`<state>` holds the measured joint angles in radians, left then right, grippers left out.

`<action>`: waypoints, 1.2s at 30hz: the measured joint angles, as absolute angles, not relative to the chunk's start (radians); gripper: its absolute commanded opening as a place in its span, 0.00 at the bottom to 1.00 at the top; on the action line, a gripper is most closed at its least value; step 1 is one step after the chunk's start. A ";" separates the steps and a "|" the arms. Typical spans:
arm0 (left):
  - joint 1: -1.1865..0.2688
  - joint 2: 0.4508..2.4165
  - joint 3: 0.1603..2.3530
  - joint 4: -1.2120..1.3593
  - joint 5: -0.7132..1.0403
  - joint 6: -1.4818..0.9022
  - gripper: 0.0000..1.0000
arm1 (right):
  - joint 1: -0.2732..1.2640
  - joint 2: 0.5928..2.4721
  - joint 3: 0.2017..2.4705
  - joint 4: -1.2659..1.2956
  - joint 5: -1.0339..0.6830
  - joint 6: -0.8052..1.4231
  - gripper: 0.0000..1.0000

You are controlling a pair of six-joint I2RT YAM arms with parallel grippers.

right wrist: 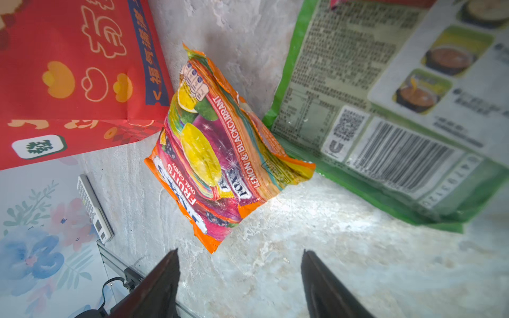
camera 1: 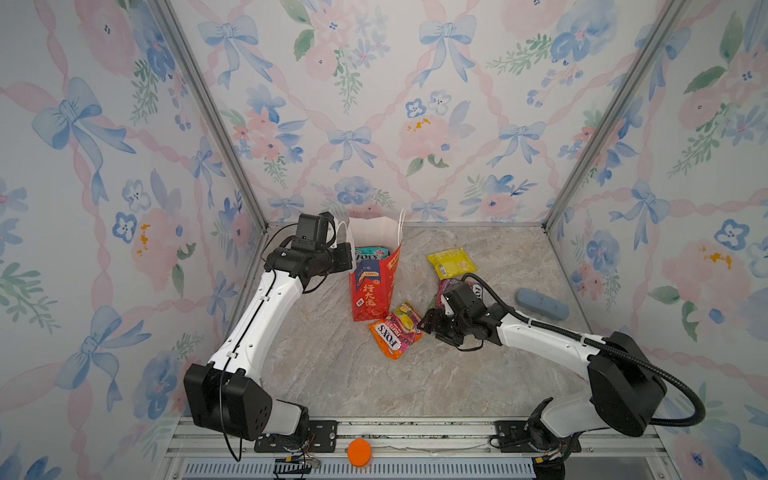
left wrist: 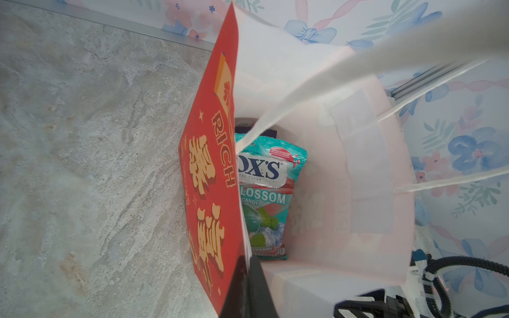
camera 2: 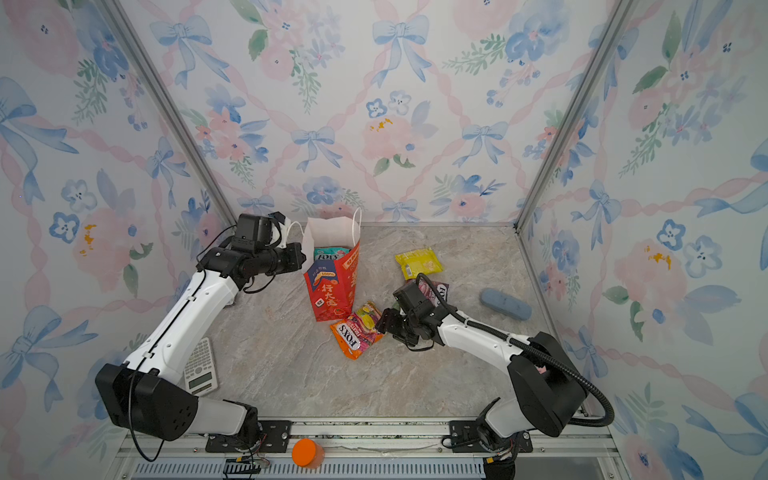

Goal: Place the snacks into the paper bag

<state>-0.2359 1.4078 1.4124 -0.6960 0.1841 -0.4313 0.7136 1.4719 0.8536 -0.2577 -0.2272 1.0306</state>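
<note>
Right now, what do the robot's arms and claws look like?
The left arm and right arm have smooth white shells with chunky black rounded joints. A thin black cable runs along the left one; a thick ribbed black hose loops off the right one. The left claw and right claw have dark, flat, pointed fingers.
</note>
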 measured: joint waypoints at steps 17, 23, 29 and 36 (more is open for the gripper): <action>-0.236 1.392 1.399 -0.693 0.184 -0.431 0.00 | 0.763 1.607 0.795 -0.031 -0.210 1.272 0.72; -0.236 1.392 1.399 -0.693 0.184 -0.431 0.00 | 0.766 1.661 0.809 0.022 -0.205 1.308 0.69; -0.236 1.392 1.399 -0.693 0.184 -0.430 0.00 | 0.769 1.713 0.833 0.092 -0.205 1.343 0.61; -0.236 1.392 1.399 -0.693 0.184 -0.431 0.00 | 0.769 1.761 0.848 0.147 -0.200 1.367 0.31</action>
